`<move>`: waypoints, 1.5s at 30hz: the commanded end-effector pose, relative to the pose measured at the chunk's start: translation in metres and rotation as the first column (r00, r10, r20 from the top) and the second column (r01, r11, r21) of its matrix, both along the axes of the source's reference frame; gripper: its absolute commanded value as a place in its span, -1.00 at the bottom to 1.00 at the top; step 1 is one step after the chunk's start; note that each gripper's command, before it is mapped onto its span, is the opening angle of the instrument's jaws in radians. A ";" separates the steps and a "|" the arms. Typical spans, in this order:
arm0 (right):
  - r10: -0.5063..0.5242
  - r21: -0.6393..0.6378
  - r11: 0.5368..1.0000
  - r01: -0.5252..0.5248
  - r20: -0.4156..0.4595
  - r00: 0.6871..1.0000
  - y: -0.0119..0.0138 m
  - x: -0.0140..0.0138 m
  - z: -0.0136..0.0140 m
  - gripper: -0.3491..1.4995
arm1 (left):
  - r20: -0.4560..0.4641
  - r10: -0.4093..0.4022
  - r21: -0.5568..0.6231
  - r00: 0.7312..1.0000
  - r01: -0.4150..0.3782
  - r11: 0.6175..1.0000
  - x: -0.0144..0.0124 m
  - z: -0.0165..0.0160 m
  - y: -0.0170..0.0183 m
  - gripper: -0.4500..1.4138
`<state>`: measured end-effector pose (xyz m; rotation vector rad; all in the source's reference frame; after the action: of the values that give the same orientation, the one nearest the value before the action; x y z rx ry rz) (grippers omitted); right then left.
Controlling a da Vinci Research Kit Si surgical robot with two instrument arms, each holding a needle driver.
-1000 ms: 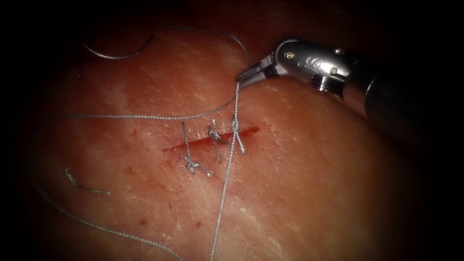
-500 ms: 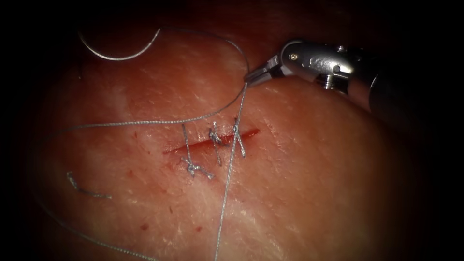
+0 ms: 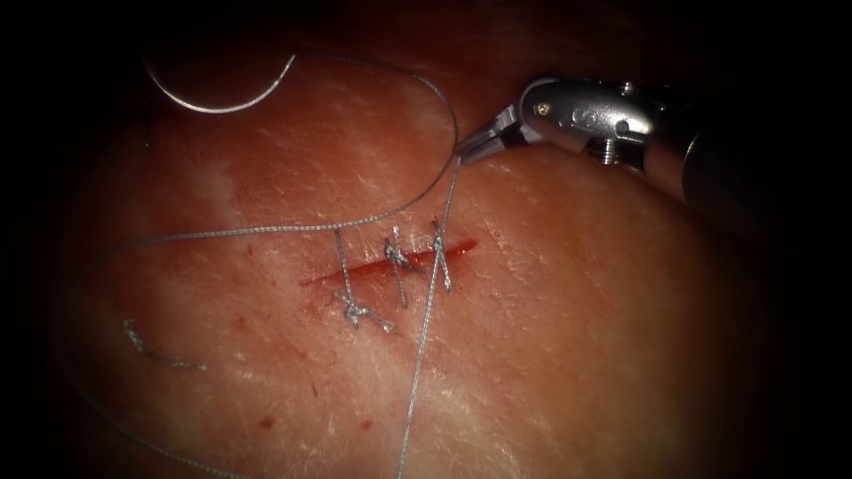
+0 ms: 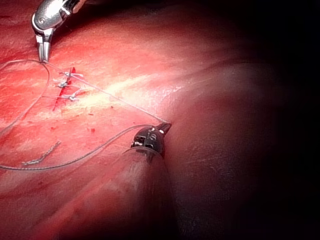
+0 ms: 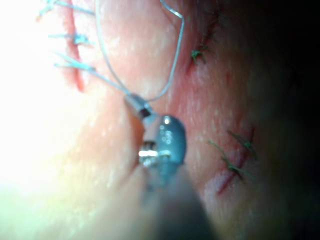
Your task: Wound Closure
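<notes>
Three stitches [image 3: 395, 266] cross the cut [image 3: 390, 263]; the left two are knotted, the right one has thread [image 3: 426, 319] running out both ways.

Right tool [image 3: 465, 147] sits above the cut's right end, jaws closed on the thread. Left tool [image 4: 166, 125] sits off the cut in the left wrist view, jaws pinched on the other run of thread.

Needle [image 3: 217, 99] lies free on the tissue [image 3: 577, 293], far upper left, not in it, held by neither.

Judgement: third stitch looks mid-tie. Cut end [image 3: 160, 348] lies lower left.
</notes>
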<state>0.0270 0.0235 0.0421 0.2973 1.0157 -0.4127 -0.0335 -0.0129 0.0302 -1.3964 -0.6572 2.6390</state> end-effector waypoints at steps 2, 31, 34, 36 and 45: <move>0.014 -0.010 1.000 -0.014 0.002 1.000 0.0013 0.0004 0.0002 -1.00 | 0.001 0.003 0.004 1.000 -0.003 1.000 -0.0005 0.0010 -0.0005 -1.00; 0.028 0.000 1.000 -0.028 -0.019 0.999 -0.0010 0.0007 -0.0008 -1.00 | -0.007 -0.039 0.006 0.999 0.039 0.999 0.0013 -0.0009 0.0016 -1.00; 0.029 0.015 0.999 -0.029 -0.037 0.999 -0.0026 0.0004 -0.0021 -1.00 | -0.004 -0.075 0.002 0.997 0.075 0.997 0.0015 -0.0021 0.0038 -1.00; 0.046 0.025 0.999 -0.045 -0.059 0.997 -0.0035 -0.0003 -0.0032 -1.00 | 0.009 -0.100 -0.022 0.995 0.101 0.995 0.0015 -0.0034 0.0062 -1.00; 0.161 0.027 0.987 -0.160 -0.036 0.986 -0.0033 -0.0043 -0.0041 0.29 | 0.055 -0.126 -0.096 0.991 0.131 0.987 0.0009 -0.0080 0.0123 -1.00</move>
<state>0.0223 0.0194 0.0377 0.2346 1.0724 -0.2487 -0.0322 0.0000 0.0211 -1.4828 -0.4224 2.5760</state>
